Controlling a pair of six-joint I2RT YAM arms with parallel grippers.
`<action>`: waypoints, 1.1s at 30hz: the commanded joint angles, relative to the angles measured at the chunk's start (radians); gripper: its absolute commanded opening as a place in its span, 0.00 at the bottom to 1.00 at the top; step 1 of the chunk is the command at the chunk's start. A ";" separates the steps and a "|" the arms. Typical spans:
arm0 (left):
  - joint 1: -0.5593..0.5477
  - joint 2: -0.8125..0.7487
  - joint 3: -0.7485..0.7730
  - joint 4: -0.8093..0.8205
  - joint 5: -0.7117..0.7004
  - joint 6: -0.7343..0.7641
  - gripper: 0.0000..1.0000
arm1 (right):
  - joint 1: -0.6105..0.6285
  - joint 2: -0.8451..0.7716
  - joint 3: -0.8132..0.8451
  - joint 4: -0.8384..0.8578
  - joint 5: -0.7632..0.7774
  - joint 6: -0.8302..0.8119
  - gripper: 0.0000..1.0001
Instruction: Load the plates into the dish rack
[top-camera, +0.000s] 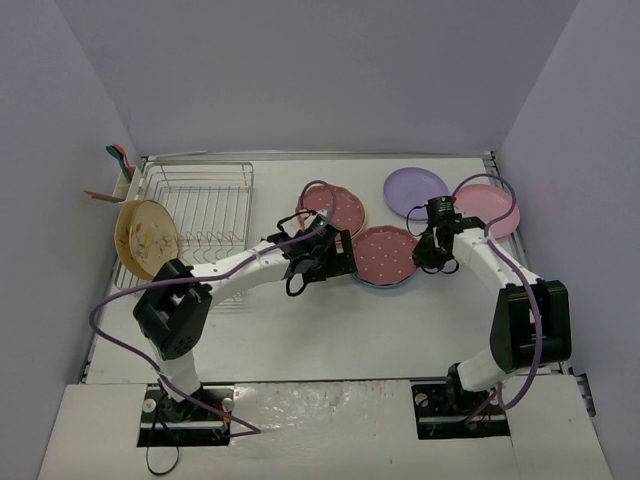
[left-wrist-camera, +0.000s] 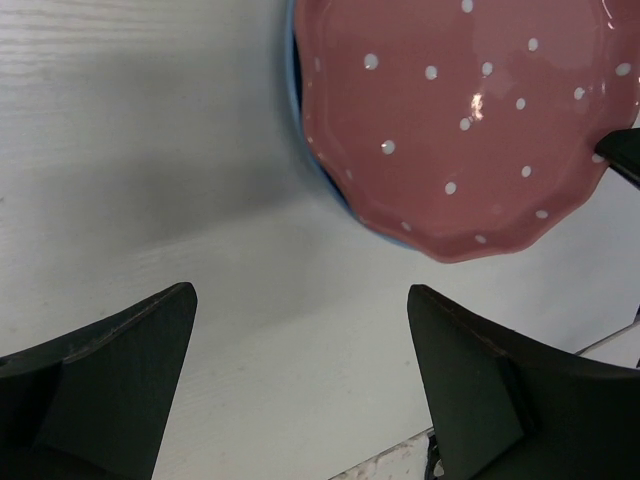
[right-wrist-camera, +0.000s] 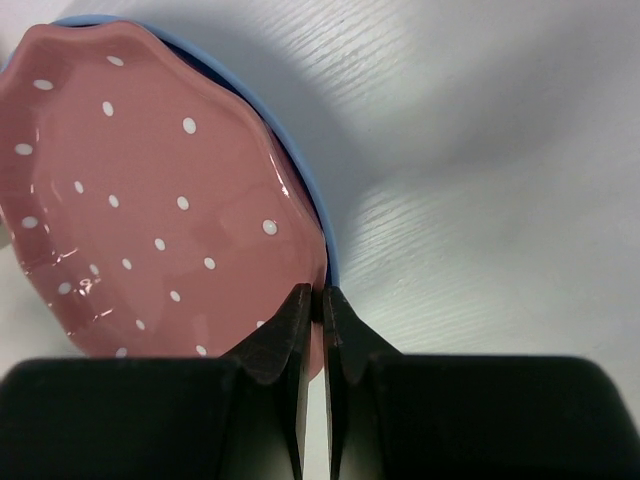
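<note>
The silver wire dish rack stands at the back left, and a tan floral plate stands upright at its left end. A dark pink speckled plate lies on a blue plate at mid-table. My right gripper is shut on this speckled plate's right rim; in the right wrist view the closed gripper pinches the rim of the plate, with the blue plate's edge just beneath. My left gripper is open and empty just left of the plate; the left wrist view shows the gripper and the plate.
A second dark pink speckled plate lies behind the left gripper. A lilac plate and a light pink plate lie at the back right. A white caddy with utensils hangs on the rack's left side. Walls enclose the table.
</note>
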 joint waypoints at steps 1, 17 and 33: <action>0.002 0.022 0.093 0.058 0.055 -0.041 0.84 | 0.018 -0.052 0.059 -0.002 -0.110 0.057 0.00; 0.000 0.022 0.021 0.141 0.043 -0.116 0.84 | 0.020 -0.091 0.104 -0.060 -0.109 0.100 0.00; -0.001 0.021 0.012 0.179 0.054 -0.190 0.84 | 0.018 -0.137 0.092 -0.085 -0.106 0.160 0.00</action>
